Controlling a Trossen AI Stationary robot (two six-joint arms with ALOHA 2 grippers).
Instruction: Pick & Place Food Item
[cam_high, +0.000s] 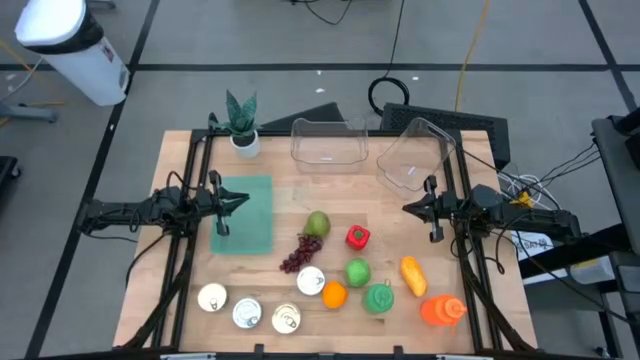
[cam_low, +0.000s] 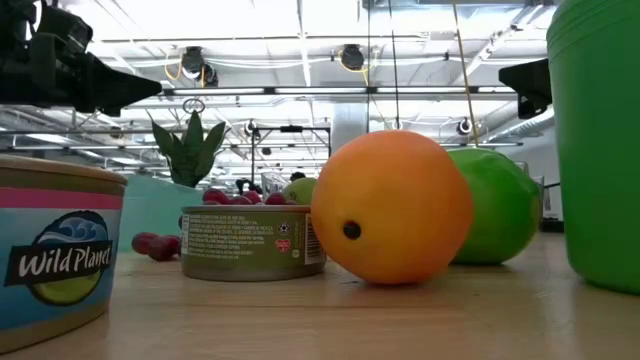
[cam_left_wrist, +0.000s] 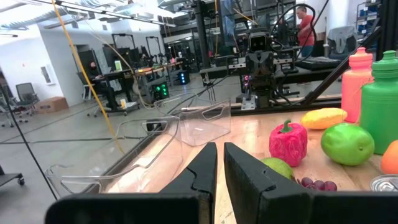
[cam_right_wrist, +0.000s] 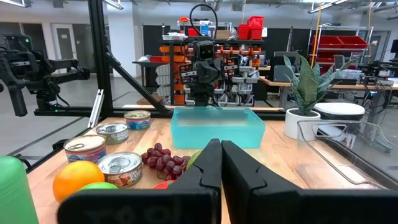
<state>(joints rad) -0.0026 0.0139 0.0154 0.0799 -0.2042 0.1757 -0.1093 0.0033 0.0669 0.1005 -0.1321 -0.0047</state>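
Food lies loose on the wooden table (cam_high: 190, 160): a green pear (cam_high: 317, 223), a red pepper (cam_high: 357, 237), purple grapes (cam_high: 298, 254), a green lime (cam_high: 357, 271), an orange (cam_high: 334, 294) and a yellow-orange piece (cam_high: 413, 276). My left gripper (cam_high: 243, 200) hangs slightly open and level over the teal tray (cam_high: 245, 225) at the table's left, and its fingers (cam_left_wrist: 202, 168) have nothing between them. My right gripper (cam_high: 406, 208) hangs shut and level at the table's right, above the wood, with nothing in it (cam_right_wrist: 221, 146). Both point toward the table's middle.
Two clear tubs (cam_high: 326, 142) (cam_high: 413, 155) and a potted plant (cam_high: 241, 125) stand at the far edge. Several cans (cam_high: 247, 313) (cam_high: 311, 280) sit near the front left. A green bottle (cam_high: 379, 298) and an orange bottle (cam_high: 441, 311) stand near the front right.
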